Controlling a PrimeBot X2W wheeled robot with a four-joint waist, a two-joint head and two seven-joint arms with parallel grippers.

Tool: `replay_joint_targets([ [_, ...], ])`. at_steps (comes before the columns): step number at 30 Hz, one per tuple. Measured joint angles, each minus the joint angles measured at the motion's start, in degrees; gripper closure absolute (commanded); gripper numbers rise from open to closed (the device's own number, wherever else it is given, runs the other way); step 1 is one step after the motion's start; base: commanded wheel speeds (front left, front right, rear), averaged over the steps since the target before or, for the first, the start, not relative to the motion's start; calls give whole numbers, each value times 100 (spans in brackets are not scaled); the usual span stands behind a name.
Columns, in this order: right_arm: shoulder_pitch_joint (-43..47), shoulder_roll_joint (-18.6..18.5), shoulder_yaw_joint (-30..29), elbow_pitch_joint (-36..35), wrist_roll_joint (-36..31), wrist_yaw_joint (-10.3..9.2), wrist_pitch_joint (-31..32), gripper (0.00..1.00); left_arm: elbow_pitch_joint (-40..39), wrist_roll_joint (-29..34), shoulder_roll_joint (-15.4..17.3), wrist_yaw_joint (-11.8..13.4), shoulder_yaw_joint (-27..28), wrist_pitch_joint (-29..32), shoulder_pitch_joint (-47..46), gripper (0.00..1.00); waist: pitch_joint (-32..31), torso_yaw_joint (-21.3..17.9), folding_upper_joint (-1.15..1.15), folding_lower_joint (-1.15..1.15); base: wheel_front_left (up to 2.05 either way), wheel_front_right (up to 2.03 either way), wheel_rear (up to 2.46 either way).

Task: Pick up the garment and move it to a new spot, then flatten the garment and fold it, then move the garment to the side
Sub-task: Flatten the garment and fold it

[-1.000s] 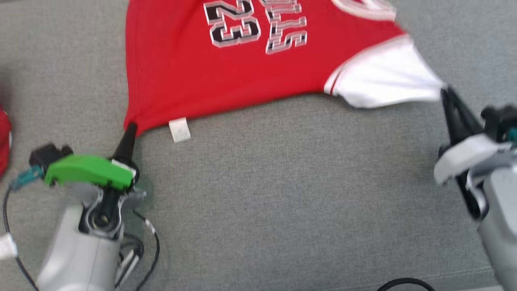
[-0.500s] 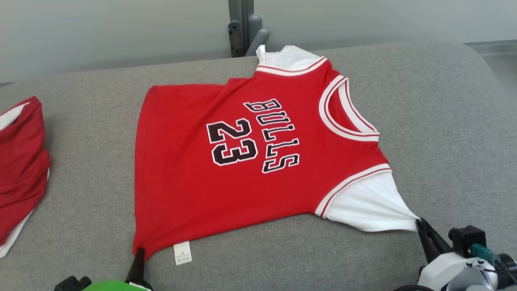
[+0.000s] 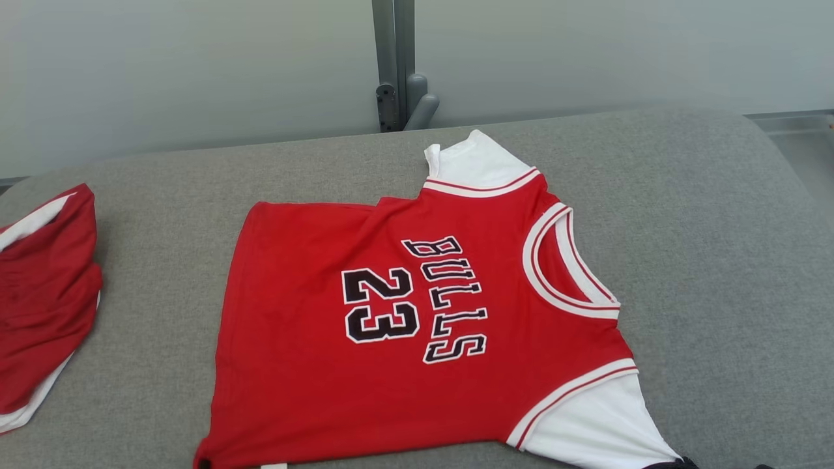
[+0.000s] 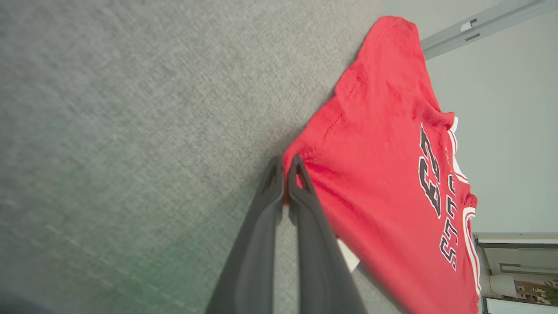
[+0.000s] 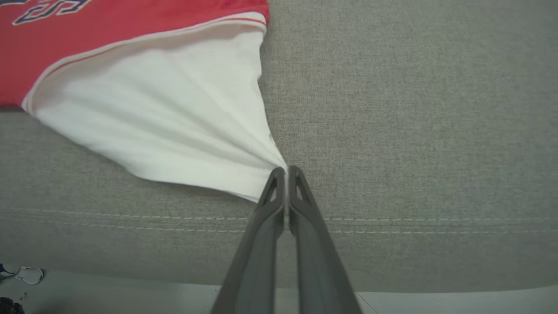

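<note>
The garment (image 3: 391, 326) is a red jersey with white sleeves, lettered BULLS 23, spread on the grey cushion (image 3: 717, 260) in the head view. Its near hem corner sits at the bottom left and its near white sleeve (image 3: 599, 430) at the bottom right. In the left wrist view my left gripper (image 4: 285, 168) is shut on the red hem corner (image 4: 305, 159). The right wrist view has my right gripper (image 5: 285, 172) shut on the tip of the white sleeve (image 5: 174, 131), which is pulled into taut creases. A white label (image 4: 348, 257) hangs by the left fingers.
A second red and white garment (image 3: 39, 293) lies bunched at the cushion's left edge. A grey wall and a metal post (image 3: 394, 65) stand behind the cushion. The cushion's front seam (image 5: 392, 222) and the floor below it run close to my right gripper.
The head camera has tilted up, so the jersey slid down the picture and both grippers dropped past its bottom edge. Both grips on the jersey hold as before.
</note>
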Motion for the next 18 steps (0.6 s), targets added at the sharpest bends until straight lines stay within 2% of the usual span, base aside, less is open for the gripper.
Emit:
replay_joint_targets([
  [3,64,-12,-66,-216,19,0,1,100,-182,339,-41,0,361,-9,26,100,3,-12,0,0,0,0,0],
  [6,14,-4,-120,-556,52,0,1,100,-511,695,-123,0,498,-16,30,100,36,-24,1,0,0,0,0],
  [12,-572,16,-152,-1069,63,-1,1,100,-984,1135,-92,1,360,-25,-184,100,152,30,1,0,0,0,0],
  [18,-1394,43,-147,-1031,16,-1,1,100,-1131,1187,-91,1,190,-26,-605,100,322,146,2,0,0,0,0],
])
